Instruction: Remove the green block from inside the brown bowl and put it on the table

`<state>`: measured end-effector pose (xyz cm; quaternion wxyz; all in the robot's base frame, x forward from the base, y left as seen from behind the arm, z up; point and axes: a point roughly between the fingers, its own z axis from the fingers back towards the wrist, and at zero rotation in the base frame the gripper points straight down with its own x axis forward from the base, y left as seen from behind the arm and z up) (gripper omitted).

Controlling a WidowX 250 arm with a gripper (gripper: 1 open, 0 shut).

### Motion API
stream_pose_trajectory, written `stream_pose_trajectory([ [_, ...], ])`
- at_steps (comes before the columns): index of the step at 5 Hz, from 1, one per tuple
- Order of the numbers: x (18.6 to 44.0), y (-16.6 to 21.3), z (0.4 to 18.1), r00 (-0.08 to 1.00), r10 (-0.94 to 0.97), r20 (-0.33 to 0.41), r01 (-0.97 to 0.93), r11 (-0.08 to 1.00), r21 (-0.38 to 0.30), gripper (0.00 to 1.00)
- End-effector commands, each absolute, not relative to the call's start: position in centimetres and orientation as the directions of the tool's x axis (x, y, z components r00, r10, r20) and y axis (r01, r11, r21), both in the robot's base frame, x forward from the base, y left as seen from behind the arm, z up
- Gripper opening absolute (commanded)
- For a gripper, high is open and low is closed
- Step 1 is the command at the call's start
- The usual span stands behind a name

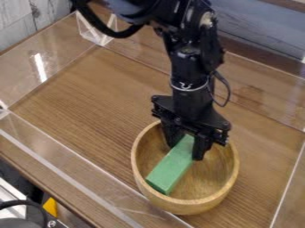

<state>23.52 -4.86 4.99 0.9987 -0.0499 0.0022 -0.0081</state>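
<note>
- Black robot tool (pixel 191 142) reaches into the round light-brown wooden bowl (pixel 212 198) on the wood-grain worktop (pixel 95 98), clamped on the flat bright-green block (pixel 172 169).
- Its fingers hide the block's upper end.

Single fixed view, set above and off one corner of the table (pixel 95 98), looking obliquely down and across its wood-grain top. Medium-close range: the frame takes in the clear acrylic walls (pixel 48 62) on the near and left sides, the brown bowl (pixel 215 191) low and right of centre, and the arm (pixel 191 53) entering from the top edge. No second view overlaps this coverage.
</note>
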Motion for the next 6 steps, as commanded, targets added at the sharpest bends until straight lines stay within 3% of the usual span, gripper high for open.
stream_pose_trajectory([
  [1,24.45,-4.81,6.50,0.998,-0.009,0.057,0.015,0.994,-0.110,0.00],
  [6,23.99,-4.57,6.48,0.999,-0.001,0.036,0.006,0.993,-0.118,0.00],
])
